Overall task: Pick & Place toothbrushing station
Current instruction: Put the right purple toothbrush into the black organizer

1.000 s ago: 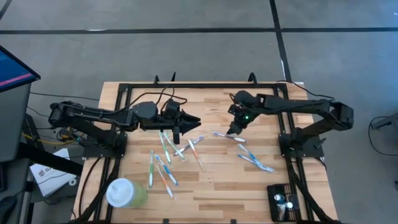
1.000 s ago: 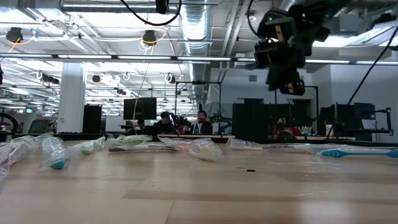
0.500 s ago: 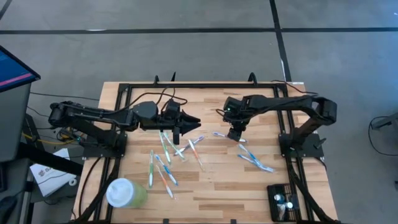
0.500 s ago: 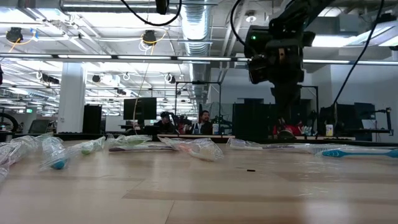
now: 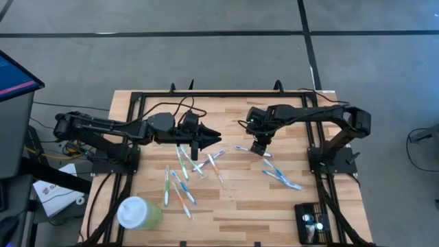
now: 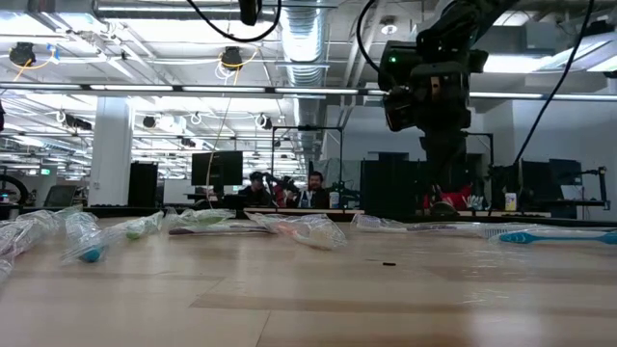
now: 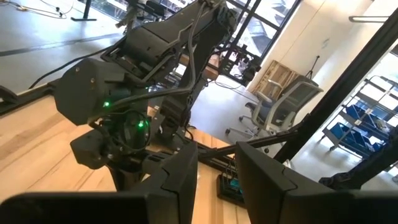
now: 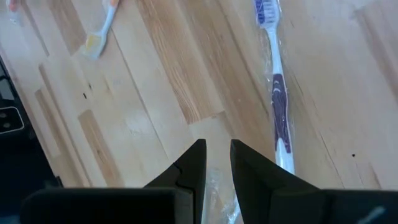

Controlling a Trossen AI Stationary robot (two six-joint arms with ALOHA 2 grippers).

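Both hands nearly closed, empty; toothbrushing station [image 5: 311, 223] lies well apart from right hand [image 5: 258, 150].

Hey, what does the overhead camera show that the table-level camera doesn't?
Only the high view shows the pale green cup, the black toothbrushing station and the left end effector. Only the low view shows the room behind, with people at desks. Both show wrapped toothbrushes scattered on the table and the right end effector above them.

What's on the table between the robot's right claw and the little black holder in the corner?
In the high view, wrapped toothbrushes lie between the right gripper and the black holder; the rest is bare wood.
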